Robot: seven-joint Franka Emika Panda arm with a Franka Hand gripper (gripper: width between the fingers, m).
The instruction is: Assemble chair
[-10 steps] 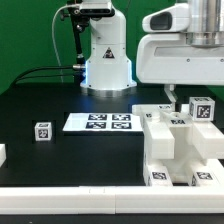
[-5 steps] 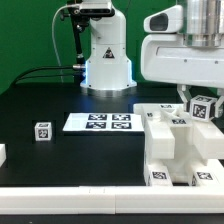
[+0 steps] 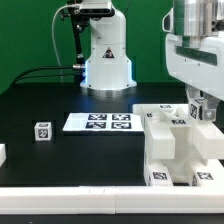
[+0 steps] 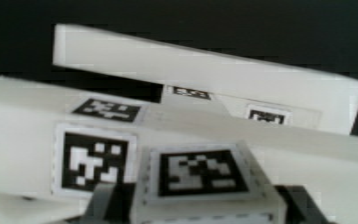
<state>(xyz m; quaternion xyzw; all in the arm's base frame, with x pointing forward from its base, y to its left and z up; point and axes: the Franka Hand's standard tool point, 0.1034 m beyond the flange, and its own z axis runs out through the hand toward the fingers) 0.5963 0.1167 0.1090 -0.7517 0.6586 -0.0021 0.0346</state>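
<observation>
The chair parts are glossy white blocks with black-and-white tags, stacked at the exterior view's right near the table's front. My gripper has come down over a small tagged white chair piece at the top back of that stack. In the wrist view my gripper has one dark finger against each side of the piece, and the jaws look shut on it. White slabs with tags lie behind it. In the exterior view the fingers hide only part of the piece.
The marker board lies flat at the table's middle. A lone small tagged cube stands to the exterior view's left of it. A white object shows at the left edge. The robot base stands at the back.
My gripper has closed on the small tagged piece and turned. The other parts have not moved.
</observation>
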